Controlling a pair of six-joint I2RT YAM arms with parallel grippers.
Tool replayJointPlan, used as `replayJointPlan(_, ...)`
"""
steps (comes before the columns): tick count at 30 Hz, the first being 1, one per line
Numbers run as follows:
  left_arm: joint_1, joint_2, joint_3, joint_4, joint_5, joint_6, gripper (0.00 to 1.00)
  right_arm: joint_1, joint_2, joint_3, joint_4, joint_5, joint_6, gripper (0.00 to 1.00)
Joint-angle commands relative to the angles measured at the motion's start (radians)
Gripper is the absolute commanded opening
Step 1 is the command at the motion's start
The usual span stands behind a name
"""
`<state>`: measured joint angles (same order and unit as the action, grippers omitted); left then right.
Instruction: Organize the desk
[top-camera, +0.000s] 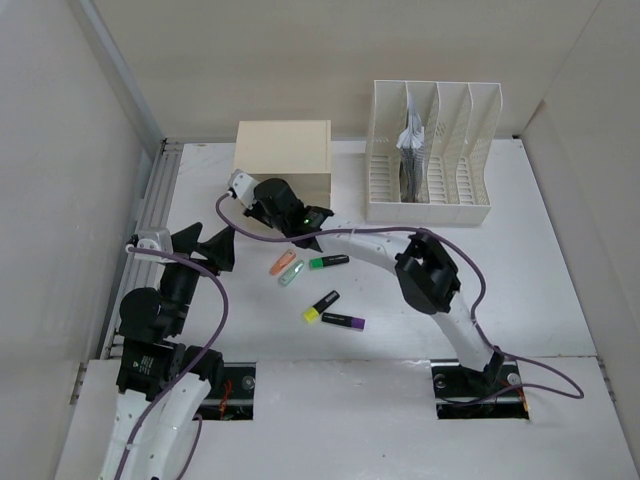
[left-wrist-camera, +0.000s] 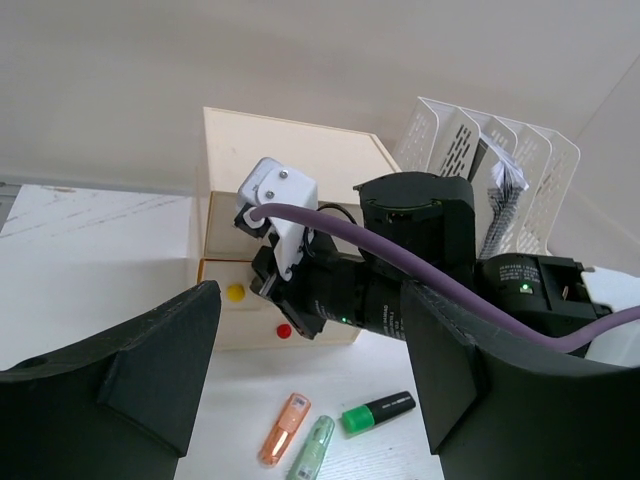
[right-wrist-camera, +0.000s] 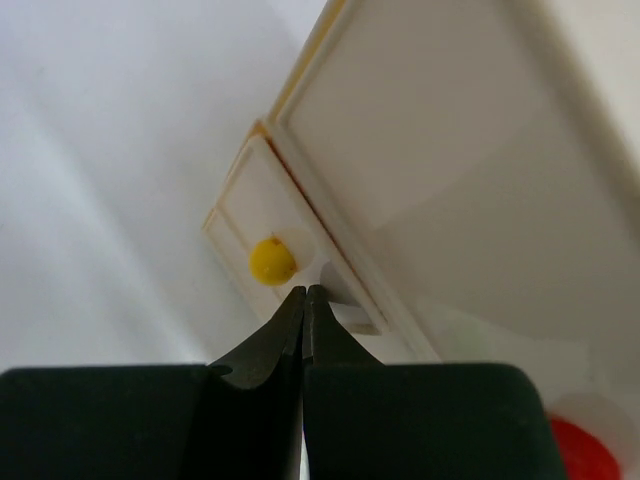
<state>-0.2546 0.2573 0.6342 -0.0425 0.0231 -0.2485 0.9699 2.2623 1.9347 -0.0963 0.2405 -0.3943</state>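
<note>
My right gripper (right-wrist-camera: 304, 298) is clenched tight w/ nothing between its tips, which sit just beside the yellow knob (right-wrist-camera: 272, 260) on the front of the cream drawer box (top-camera: 283, 150). A red knob (right-wrist-camera: 585, 450) shows at the lower right of that wrist view. My left gripper (left-wrist-camera: 312, 300) is spread apart and empty, at the left of the overhead view. The desk (top-camera: 540, 290) fills the centre and bottom of the overhead view, under both arms. On it, mid-frame, lie an orange marker (top-camera: 284, 264), pale green marker (top-camera: 291, 273), green marker (top-camera: 328, 261), yellow marker (top-camera: 321, 306) and purple marker (top-camera: 343, 321). The file rack (top-camera: 430, 160) stands upper right, papers in one slot.
</note>
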Motion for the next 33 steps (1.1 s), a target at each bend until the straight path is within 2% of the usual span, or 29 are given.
replayJointPlan(1,-0.005,-0.012,0.004,0.058,0.005,-0.002,0.7,0.033,0.014,-0.011,0.18,0.17,-0.041,0.0)
replayJointPlan(5,-0.005,-0.012,0.004,0.058,0.005,-0.002,0.7,0.043,0.014,-0.055,0.276,0.256,-0.071,0.0)
replayJointPlan(7,-0.005,-0.012,0.004,0.058,0.005,-0.002,0.7,0.043,-0.015,-0.08,0.285,0.246,-0.084,0.0)
replayJointPlan(11,-0.005,-0.021,0.004,0.058,0.005,-0.002,0.7,0.052,-0.134,-0.189,0.248,0.125,-0.084,0.0)
replayJointPlan(15,-0.005,-0.039,0.004,0.07,0.005,-0.002,0.75,0.052,-0.295,-0.281,0.106,-0.131,-0.093,0.02)
replayJointPlan(18,-0.005,-0.069,-0.016,0.099,0.005,-0.002,0.82,0.052,-0.416,-0.313,-0.096,-0.308,-0.207,0.37)
replayJointPlan(19,-0.005,-0.079,-0.025,0.114,0.014,-0.015,0.86,0.052,-0.449,-0.33,-0.138,-0.376,-0.236,0.55)
replayJointPlan(20,-0.005,-0.069,-0.034,0.115,0.014,-0.026,0.9,0.052,-0.486,-0.401,-0.152,-0.377,-0.256,0.97)
replayJointPlan(21,-0.005,-0.052,-0.034,0.115,-0.003,-0.044,0.94,0.052,-0.573,-0.449,-0.125,-0.354,-0.267,1.0)
replayJointPlan(24,-0.005,0.092,0.007,0.07,0.011,-0.103,0.97,0.04,-0.69,-0.596,-0.041,-0.177,-0.281,1.0)
replayJointPlan(26,-0.005,0.213,0.031,0.044,0.04,-0.158,0.99,-0.024,-0.76,-0.609,-0.04,-0.077,-0.238,1.0)
replayJointPlan(28,-0.005,0.275,0.032,0.032,0.04,-0.208,1.0,-0.089,-0.817,-0.609,-0.04,-0.063,-0.175,1.0)
replayJointPlan(29,-0.005,0.314,0.01,0.076,0.084,-0.233,0.97,-0.165,-0.836,-0.609,-0.04,-0.082,-0.149,0.96)
replayJointPlan(31,-0.005,0.348,-0.023,0.136,0.122,-0.305,0.89,-0.255,-0.868,-0.609,-0.075,-0.163,-0.068,0.54)
replayJointPlan(33,-0.005,0.396,-0.065,0.223,0.159,-0.334,0.75,-0.379,-0.908,-0.609,-0.085,-0.313,-0.005,0.05)
